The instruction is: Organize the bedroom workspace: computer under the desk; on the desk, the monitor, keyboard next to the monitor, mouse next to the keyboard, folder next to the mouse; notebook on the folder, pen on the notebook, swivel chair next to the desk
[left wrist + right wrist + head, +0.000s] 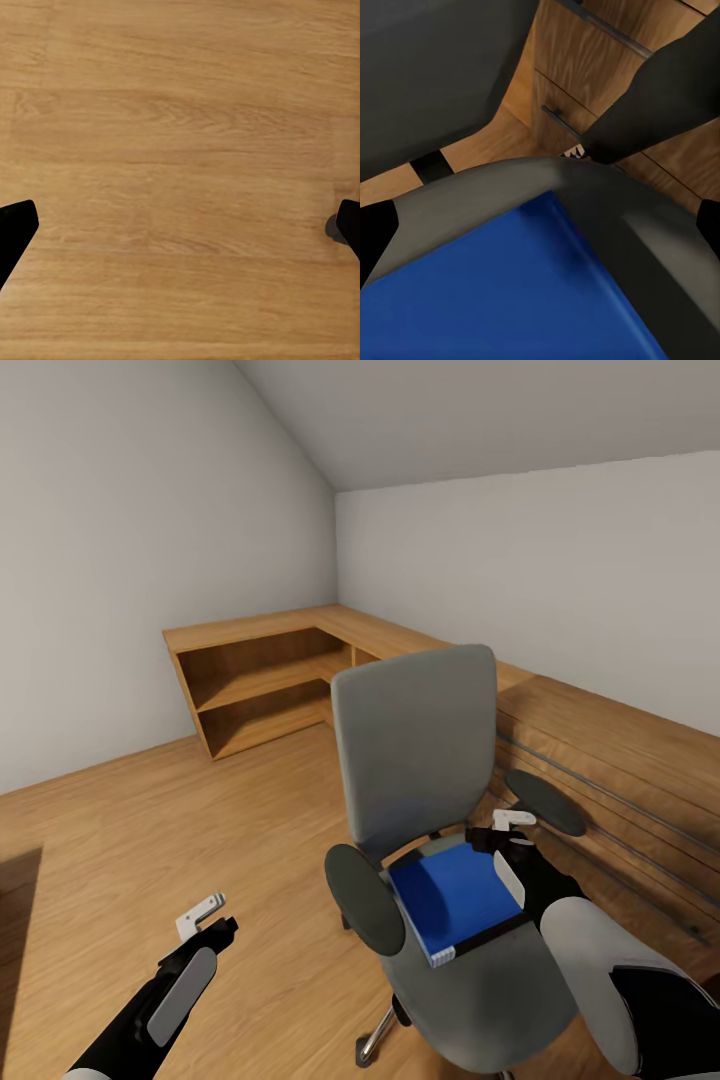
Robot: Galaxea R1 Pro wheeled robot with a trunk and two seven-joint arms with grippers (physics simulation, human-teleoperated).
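Nearest the head camera, the right arm's pale forearm filled the lower corner, reaching in over the chair (430,780), and the right gripper (510,850) hung just above the far right corner of the folder (455,900). Its fingers were spread, the two dark tips sitting wide at the edges of the wrist view with the blue cover between them, and nothing was pinched yet. The folder lay flat on the grey seat (607,217), taking up the rear part of it, black edge toward the front, tucked between the two black armrests. It looked thin, stiff and light, with a smooth cover that could well slide on the upholstery, so pressing down on the flat face would likely get nowhere. The better bet, by my reading, was an edge: the right side or far corner near the gripper, where a finger could slip under against the soft cushion. The right armrest (545,800) crowded that side, so there was little room. Over on the other side, the left gripper (205,920) hovered low above bare floor (180,150), well apart from the chair, fingers spread and empty. Oak shelving (265,680) ran along the far wall.
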